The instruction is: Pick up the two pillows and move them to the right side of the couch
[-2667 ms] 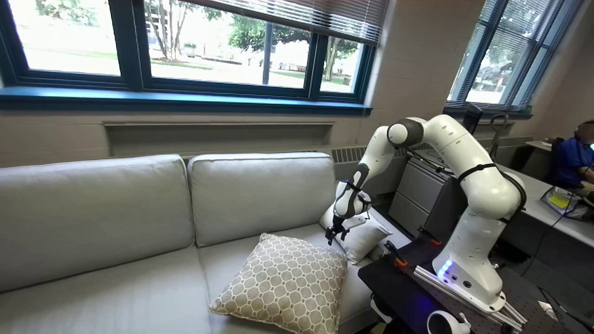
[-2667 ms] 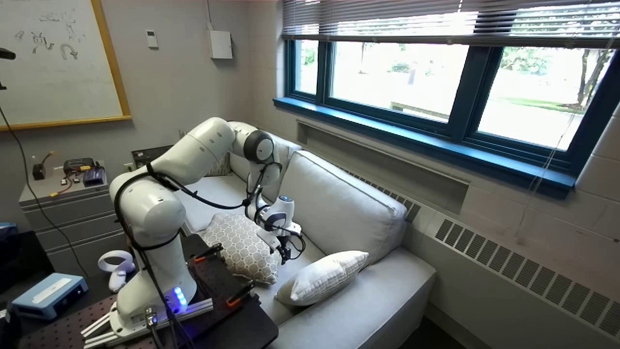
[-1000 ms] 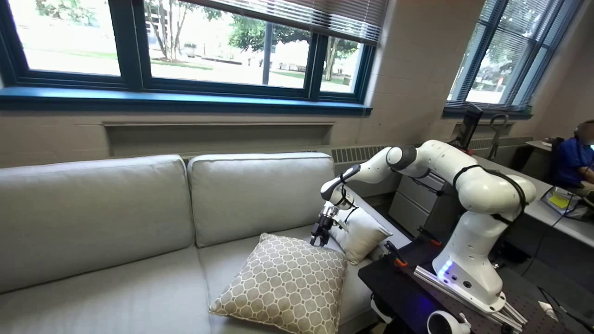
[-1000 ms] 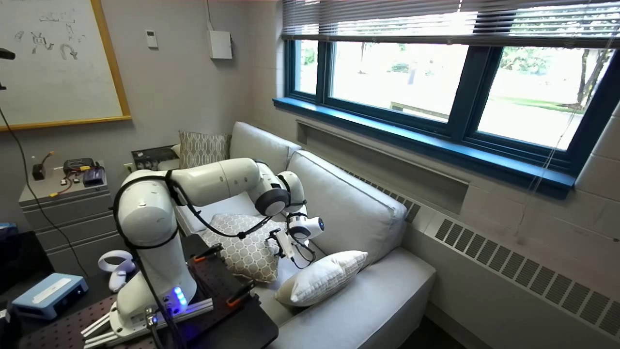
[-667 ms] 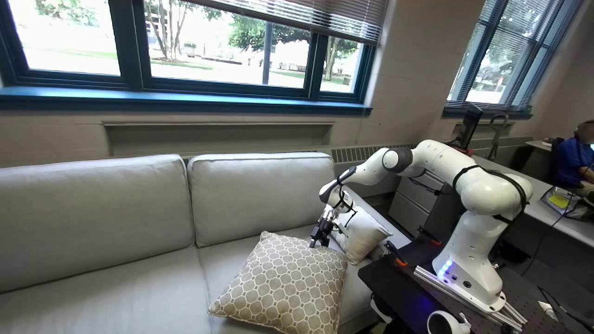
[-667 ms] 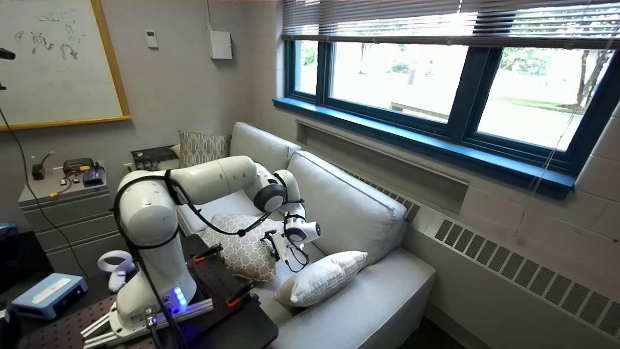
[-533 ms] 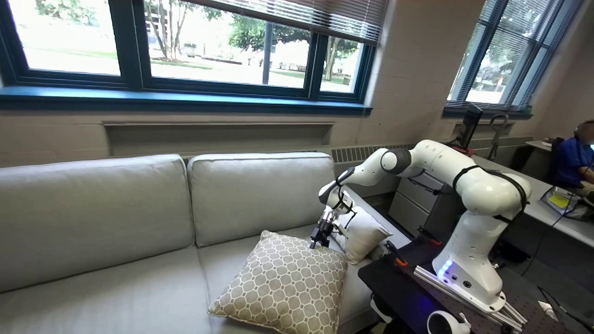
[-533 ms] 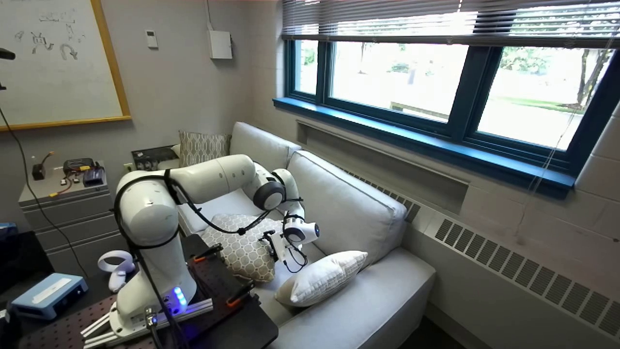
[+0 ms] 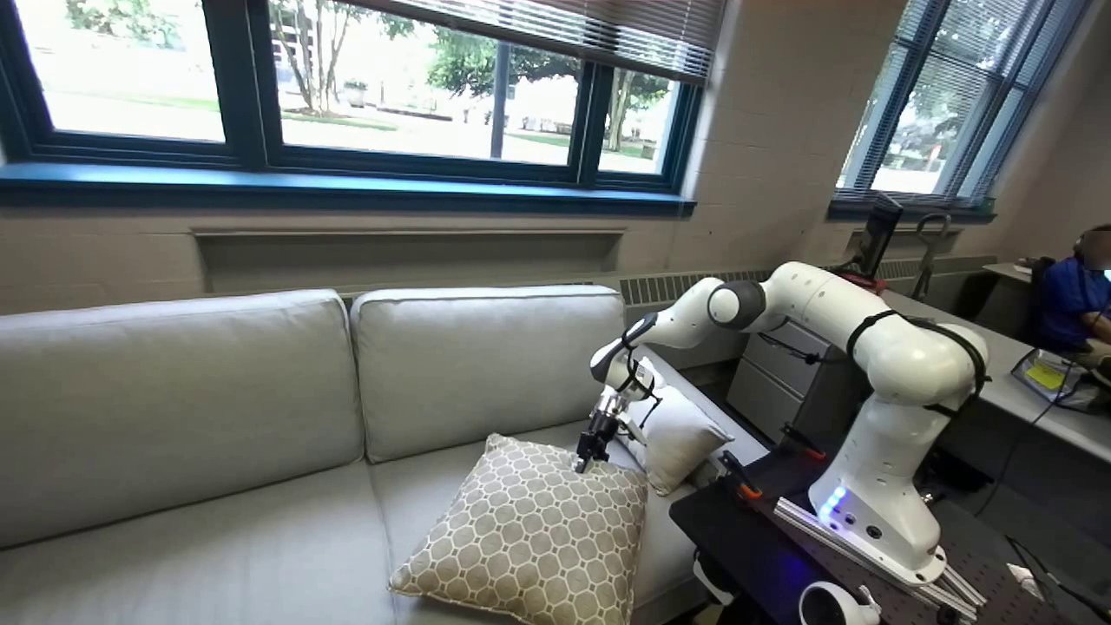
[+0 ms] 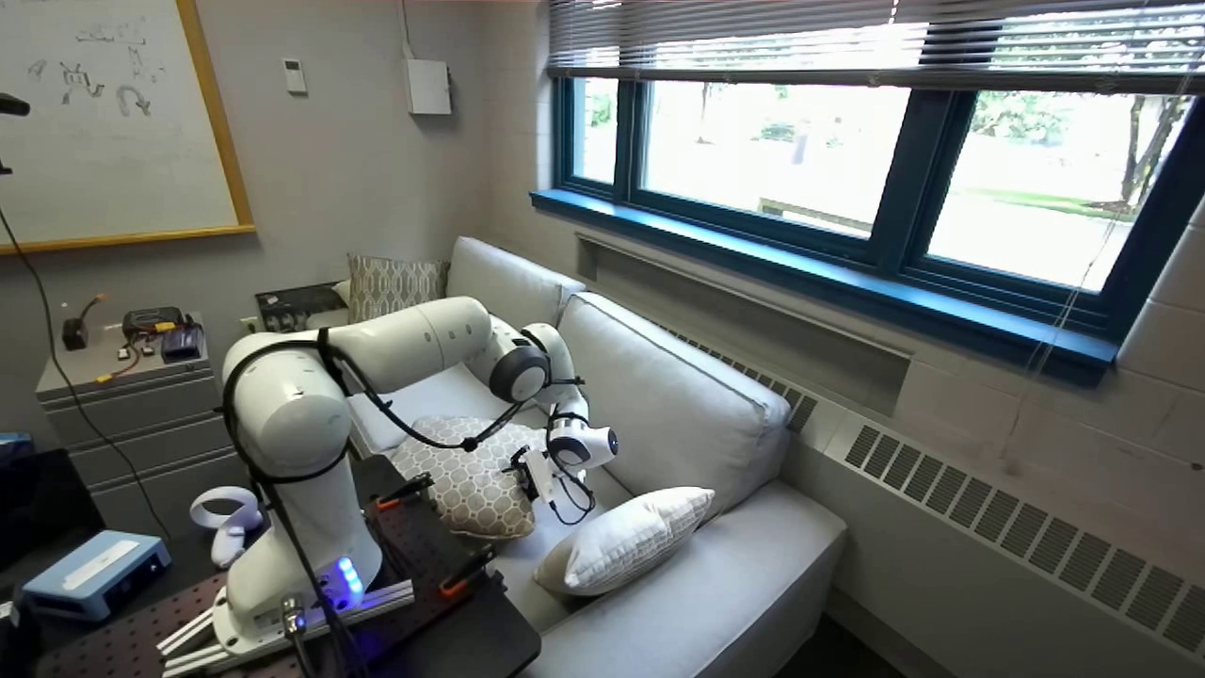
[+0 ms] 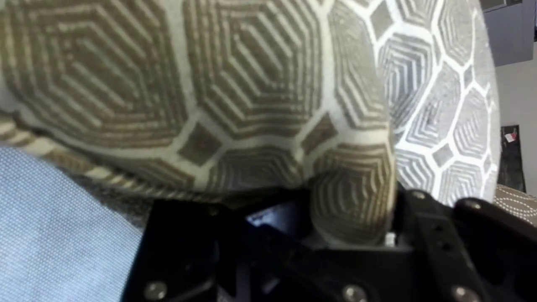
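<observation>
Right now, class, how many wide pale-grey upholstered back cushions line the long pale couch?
2. One back cushion stands nearest the cream rectangular pillow; the other back cushion stands farther along, cropped in an exterior view. No third seems hidden.
</observation>
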